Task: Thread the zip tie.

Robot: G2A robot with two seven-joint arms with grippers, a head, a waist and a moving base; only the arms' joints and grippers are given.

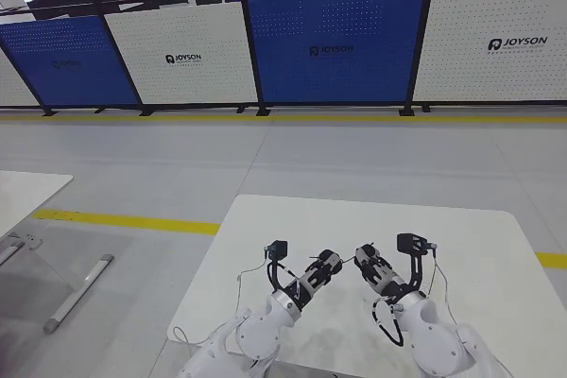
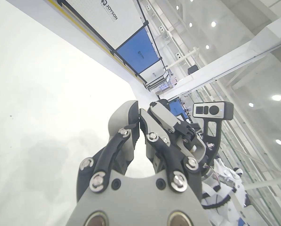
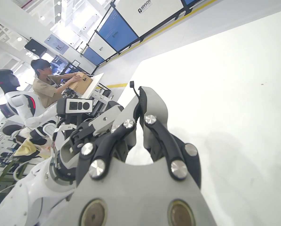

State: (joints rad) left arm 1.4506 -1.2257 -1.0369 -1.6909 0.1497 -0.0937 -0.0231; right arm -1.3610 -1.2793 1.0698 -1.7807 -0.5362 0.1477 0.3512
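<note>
A thin black zip tie (image 3: 132, 84) is pinched in my right gripper (image 3: 139, 93), which is shut on it; the square head and a short length of strap stick out past the fingertips. My left gripper (image 2: 139, 110) is shut too, with a short black strip of the zip tie (image 2: 130, 126) poking out sideways between its pads. In the top view the left gripper (image 1: 332, 259) and right gripper (image 1: 363, 253) hang tip to tip, a small gap apart, above the near middle of the white table (image 1: 454, 236). The right gripper (image 2: 158, 106) sits just to the right of the left one's fingertips.
The table's front left corner lies close to the left arm. Another white table (image 1: 19, 194) stands off to the left across a strip of grey floor. A row of blue and white panels (image 1: 331, 52) closes off the far side.
</note>
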